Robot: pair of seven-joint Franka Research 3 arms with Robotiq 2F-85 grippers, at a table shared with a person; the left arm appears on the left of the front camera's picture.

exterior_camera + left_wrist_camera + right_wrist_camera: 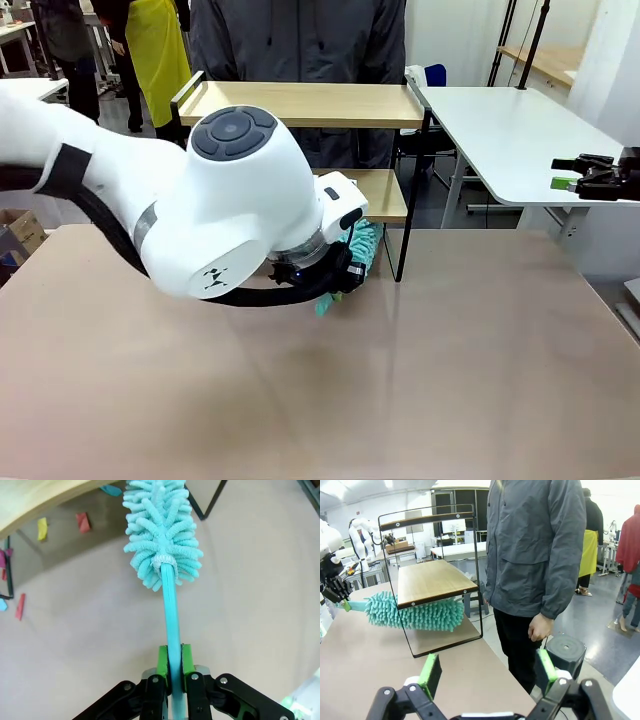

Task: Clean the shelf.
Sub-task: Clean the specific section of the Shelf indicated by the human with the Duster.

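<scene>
My left gripper (171,656) was clamped on the handle of the teal duster (162,530). The shelf (300,103) stood just ahead, with the duster's fluffy head tucked under its lower board. My right gripper (489,670) hung spread wide, empty.

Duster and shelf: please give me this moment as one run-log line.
left gripper: shut on duster handle | duster head: under lower board of shelf | right gripper: open, empty | person: standing beside shelf
</scene>
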